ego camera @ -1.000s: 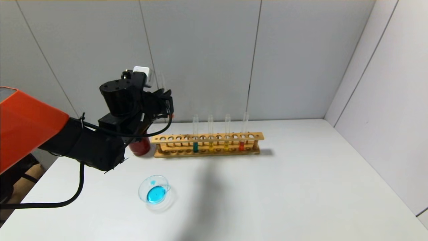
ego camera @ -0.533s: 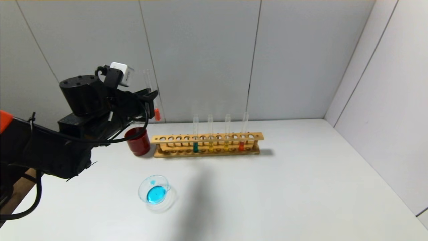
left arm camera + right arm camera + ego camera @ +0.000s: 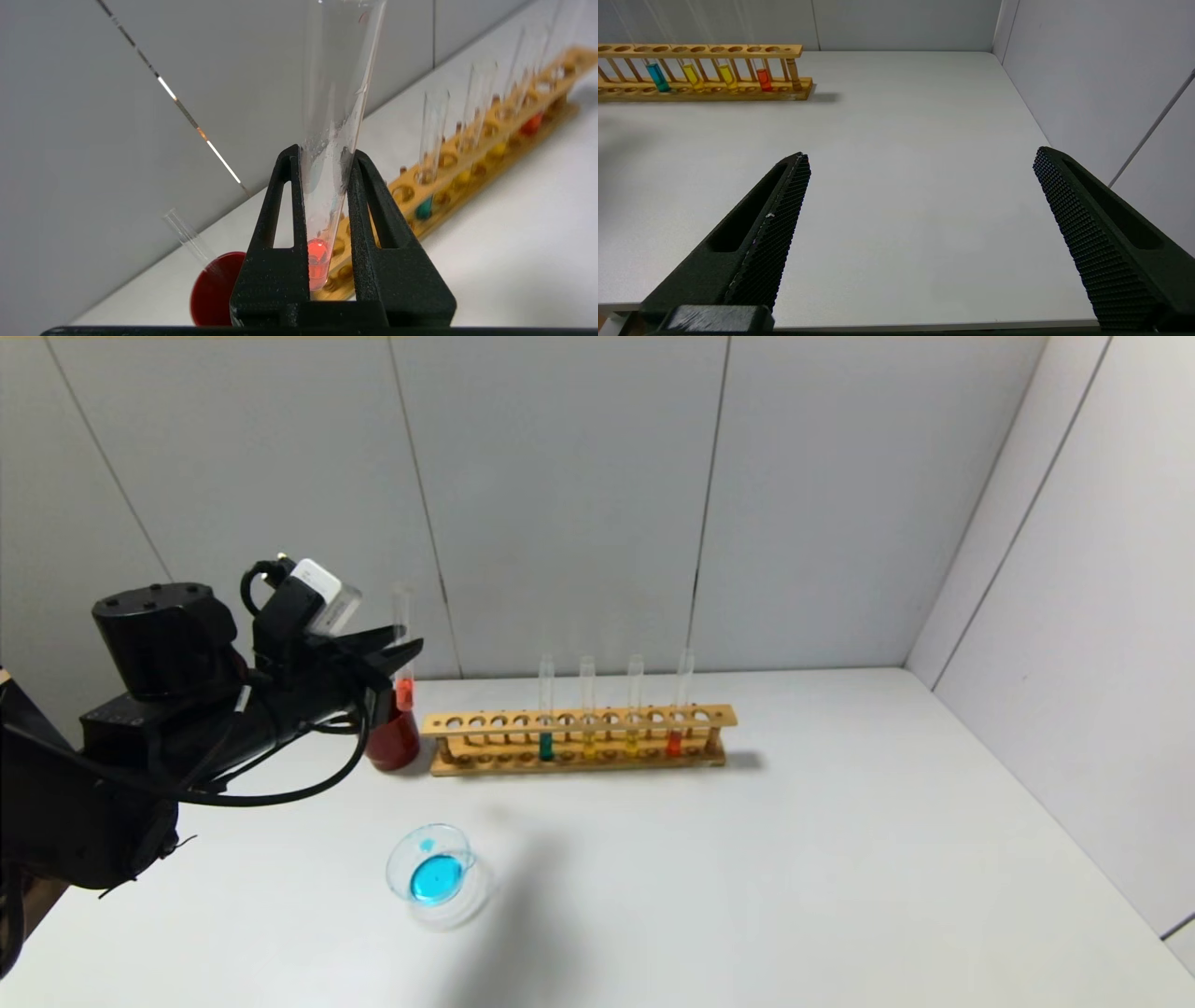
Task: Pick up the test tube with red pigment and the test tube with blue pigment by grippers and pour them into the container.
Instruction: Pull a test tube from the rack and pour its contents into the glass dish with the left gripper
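Observation:
My left gripper (image 3: pixel 406 658) is shut on the test tube with red pigment (image 3: pixel 403 689) and holds it upright in the air, in front of the dark red cup (image 3: pixel 392 739). In the left wrist view the jaws (image 3: pixel 323 154) clamp the tube's lower part, with red liquid (image 3: pixel 317 261) at its bottom. The container (image 3: pixel 434 870), a clear glass dish with blue liquid in it, sits on the table nearer me. The tube with bright blue liquid stands in the rack and looks dark teal in the head view. My right gripper (image 3: pixel 920 156) is open and empty above the bare table on the right.
A wooden rack (image 3: pixel 579 739) behind the dish holds tubes with dark teal (image 3: pixel 546 745), yellow (image 3: pixel 589 744) and red-orange (image 3: pixel 674 742) liquid. An empty clear tube (image 3: pixel 187 233) leans in the red cup. Grey walls stand behind and to the right.
My left arm has swung left, carrying the red tube at about the same height towards the red cup. The dish and rack have not moved.

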Robot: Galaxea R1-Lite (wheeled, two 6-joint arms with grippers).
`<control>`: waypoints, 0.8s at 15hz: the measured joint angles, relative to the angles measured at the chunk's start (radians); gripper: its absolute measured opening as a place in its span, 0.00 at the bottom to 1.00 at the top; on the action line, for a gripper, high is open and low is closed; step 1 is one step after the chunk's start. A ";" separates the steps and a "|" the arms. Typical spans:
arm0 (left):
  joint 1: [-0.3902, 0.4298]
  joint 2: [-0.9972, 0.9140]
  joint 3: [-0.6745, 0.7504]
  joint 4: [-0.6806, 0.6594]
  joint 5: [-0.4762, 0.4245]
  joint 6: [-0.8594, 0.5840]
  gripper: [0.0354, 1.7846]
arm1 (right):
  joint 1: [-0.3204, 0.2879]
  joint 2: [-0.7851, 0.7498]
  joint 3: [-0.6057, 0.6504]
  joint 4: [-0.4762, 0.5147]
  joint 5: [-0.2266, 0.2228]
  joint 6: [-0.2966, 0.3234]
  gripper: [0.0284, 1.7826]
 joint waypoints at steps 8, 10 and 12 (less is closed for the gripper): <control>0.046 0.036 0.093 0.014 -0.142 0.277 0.15 | 0.000 0.000 0.000 0.000 0.000 0.000 0.98; 0.071 0.036 0.106 0.072 -0.144 0.375 0.15 | 0.000 0.000 0.000 0.000 0.000 0.000 0.98; 0.090 0.039 0.123 0.110 -0.166 0.475 0.15 | 0.000 0.000 0.000 0.000 0.000 0.000 0.98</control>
